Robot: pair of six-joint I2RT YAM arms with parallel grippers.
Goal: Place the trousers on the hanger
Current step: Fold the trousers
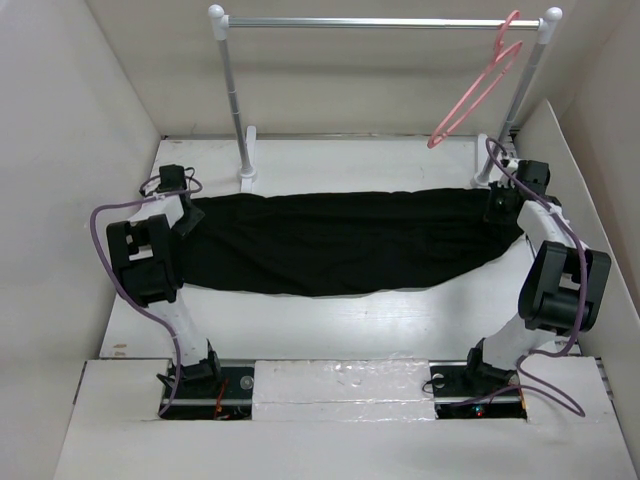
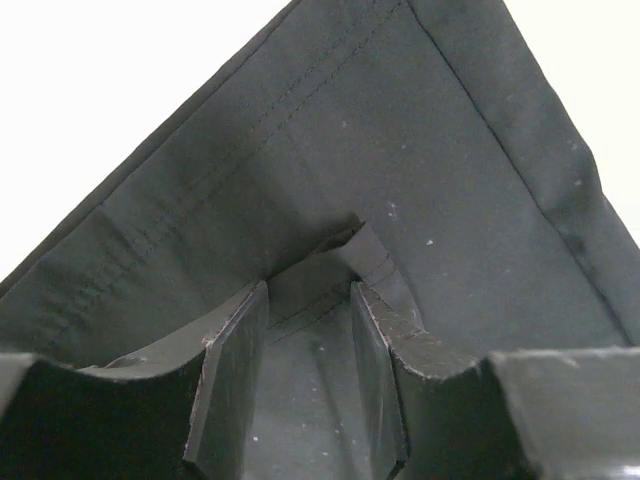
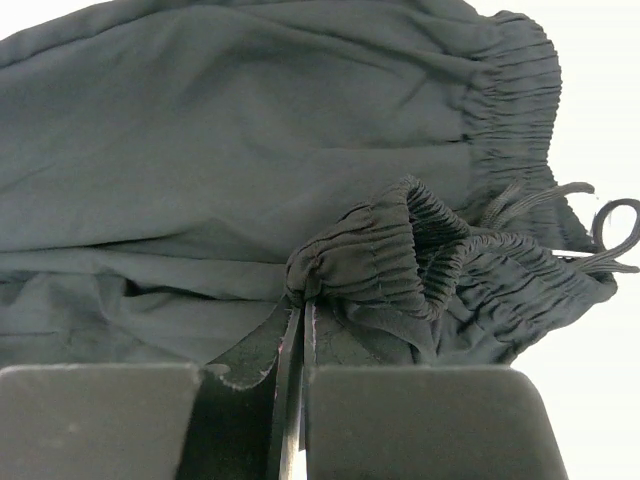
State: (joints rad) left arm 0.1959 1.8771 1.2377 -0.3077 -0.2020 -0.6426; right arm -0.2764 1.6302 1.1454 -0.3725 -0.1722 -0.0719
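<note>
The trousers (image 1: 340, 243) are laid across the tabletop (image 1: 330, 325), long axis left to right. The waistband (image 3: 400, 245) is clamped in the right pincer (image 3: 300, 318), and the leg hem (image 2: 345, 250) is straddled by the left pincer (image 2: 308, 292), its fingers apart. The hanger (image 1: 470, 95) is hung at upper right, just beyond the right pincer and nearer that arm.

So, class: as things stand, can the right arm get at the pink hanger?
Probably: the hanger hangs on the rail just beyond the right gripper, with nothing between. But its jaws are shut on the trousers' waistband.
</note>
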